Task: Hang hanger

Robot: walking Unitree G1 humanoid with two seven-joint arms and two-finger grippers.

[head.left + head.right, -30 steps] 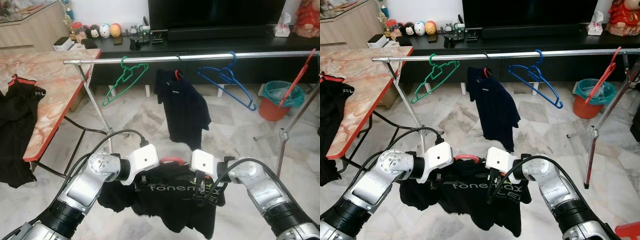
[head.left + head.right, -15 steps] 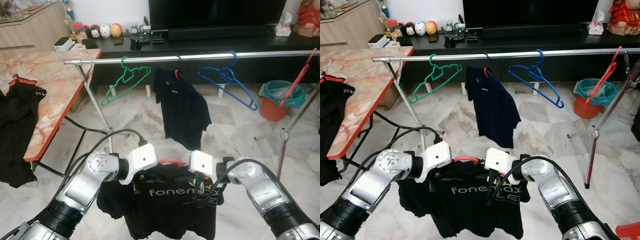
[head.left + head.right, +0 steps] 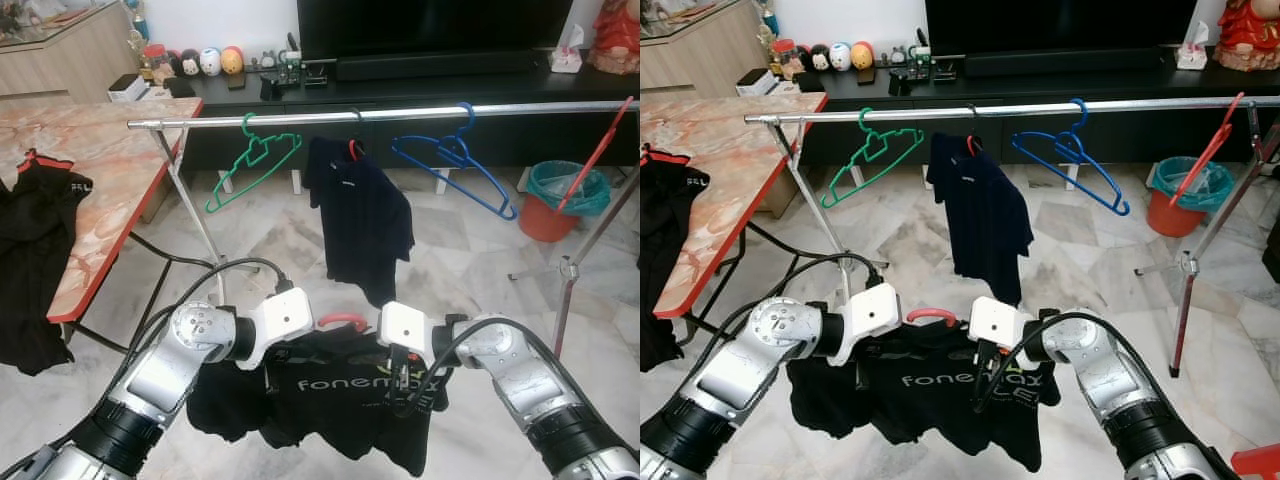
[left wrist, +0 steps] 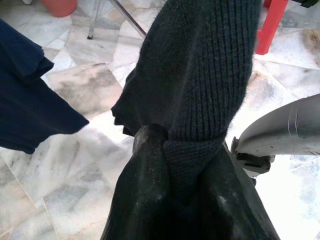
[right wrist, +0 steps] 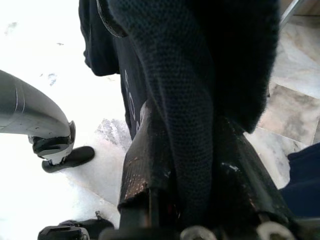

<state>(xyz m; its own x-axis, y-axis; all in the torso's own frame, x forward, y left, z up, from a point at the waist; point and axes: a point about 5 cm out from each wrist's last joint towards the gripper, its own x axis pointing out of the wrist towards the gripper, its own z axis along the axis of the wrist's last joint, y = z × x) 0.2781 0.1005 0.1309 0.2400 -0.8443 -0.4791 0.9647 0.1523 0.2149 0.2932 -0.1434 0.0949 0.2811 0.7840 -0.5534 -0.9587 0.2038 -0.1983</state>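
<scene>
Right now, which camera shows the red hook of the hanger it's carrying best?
The right eye view: the red hook arches clear between both wrists above the black shirt. The left eye view shows it too. The wrist views show dark fabric pinched between black fingers.

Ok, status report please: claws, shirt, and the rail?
Left claw and right claw shut on black shirt, red hanger hook between them. Rail ahead, not reached. Navy shirt hangs mid-rail.

knit black shirt, seemingly polished rail

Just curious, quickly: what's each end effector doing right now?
Left end effector: shut on the black shirt.
Right end effector: shut on the black shirt.
</scene>
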